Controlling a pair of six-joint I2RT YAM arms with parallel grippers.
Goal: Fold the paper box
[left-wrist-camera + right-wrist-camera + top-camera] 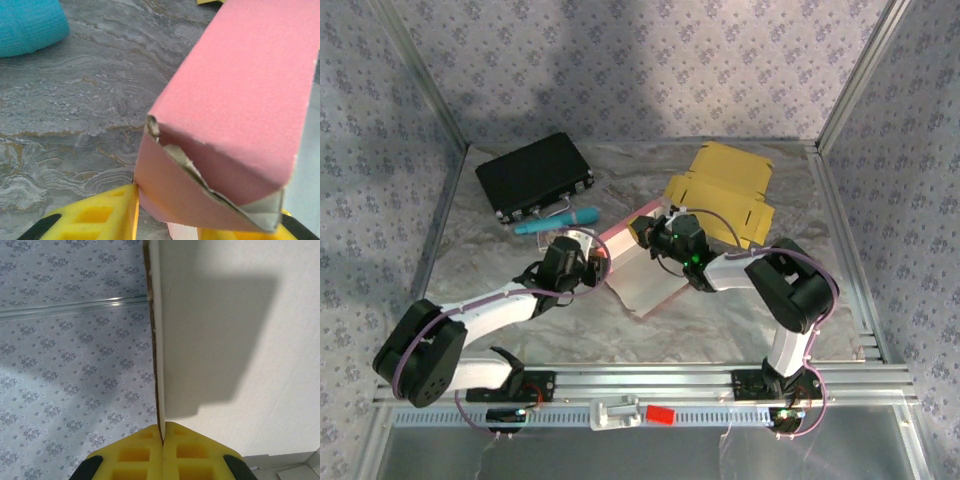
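The pink paper box (642,272) lies partly folded at the table's middle, between my two grippers. My left gripper (590,262) is at its left edge. In the left wrist view a raised pink side wall (240,100) with a torn grey corner fills the gap between the yellow fingers (100,215), and the left gripper (167,210) is closing on it. My right gripper (656,236) is at the box's far corner. In the right wrist view it (162,432) is shut on the thin edge of a white inner panel (235,340), which stands upright.
A yellow folded box (725,190) sits behind at the right. A black case (535,175) lies at the back left, with a teal tube (558,221) (30,25) just in front of it. Metal frame posts and patterned walls (75,365) enclose the table.
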